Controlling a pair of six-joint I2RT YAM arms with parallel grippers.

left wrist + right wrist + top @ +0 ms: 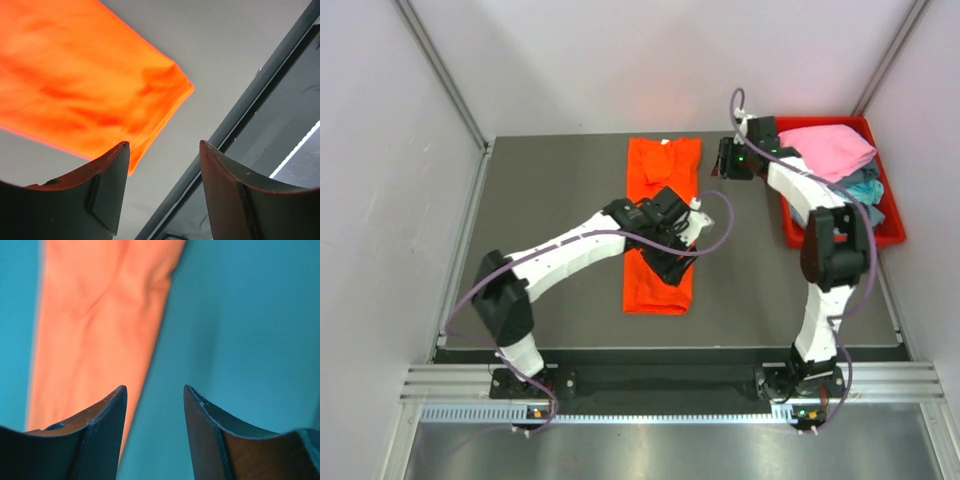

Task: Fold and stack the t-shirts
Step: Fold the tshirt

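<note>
Bare table mat point(550, 180) left of the folded orange t-shirt point(660, 292) and in the strip between it and the red bin point(892, 237). Across the shirt's middle, the slanting left arm point(570, 250); along the bin's left side, the right arm point(815, 312). Left, far and right edges closed off by panel walls point(380, 200).

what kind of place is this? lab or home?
Probably a lab test cell: plain white panels enclose a grey table, aluminium mounting rail at its near edge, shirts staged in a red bin.

Orange t-shirt point(658, 290) lies folded lengthwise; pink t-shirt point(830, 148) tops the others.
</note>
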